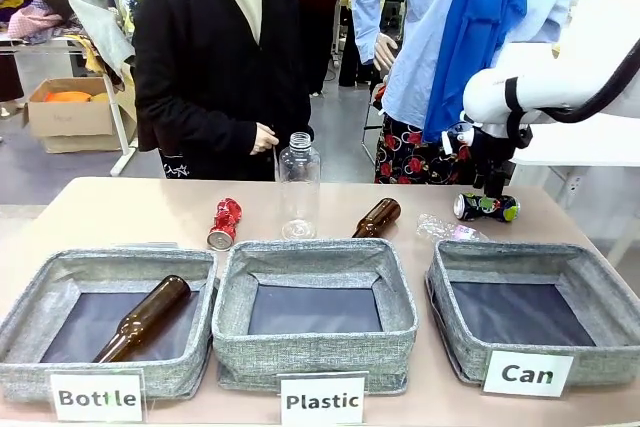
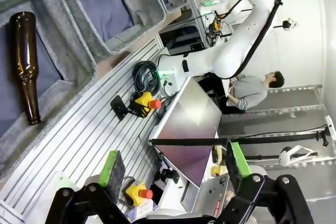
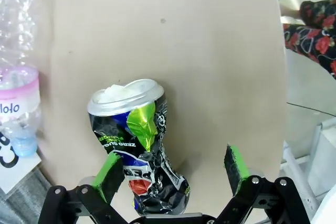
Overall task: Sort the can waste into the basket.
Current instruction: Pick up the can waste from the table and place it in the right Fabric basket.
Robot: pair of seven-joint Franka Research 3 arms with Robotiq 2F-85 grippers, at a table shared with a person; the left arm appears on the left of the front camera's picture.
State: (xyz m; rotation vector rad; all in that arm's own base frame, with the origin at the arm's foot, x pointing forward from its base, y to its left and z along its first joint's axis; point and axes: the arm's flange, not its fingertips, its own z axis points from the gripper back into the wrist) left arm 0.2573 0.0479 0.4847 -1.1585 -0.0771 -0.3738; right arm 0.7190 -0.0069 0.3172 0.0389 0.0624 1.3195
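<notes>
Right gripper (image 3: 173, 169): spreading wide, straddling dark can (image 3: 137, 145) lying on table (image 3: 210, 51), gripping nothing | Left gripper (image 2: 174, 165): hanging open, empty

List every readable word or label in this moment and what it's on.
"Bottle": white label on the left grey woven-fabric basket.
"Plastic": white label on the middle grey basket.
"Can": white label on the right grey basket.
"ZERO SUGAR": dented blue-black metal can.
Pink band on crushed clear plastic bottle: cut off, unreadable.
</notes>
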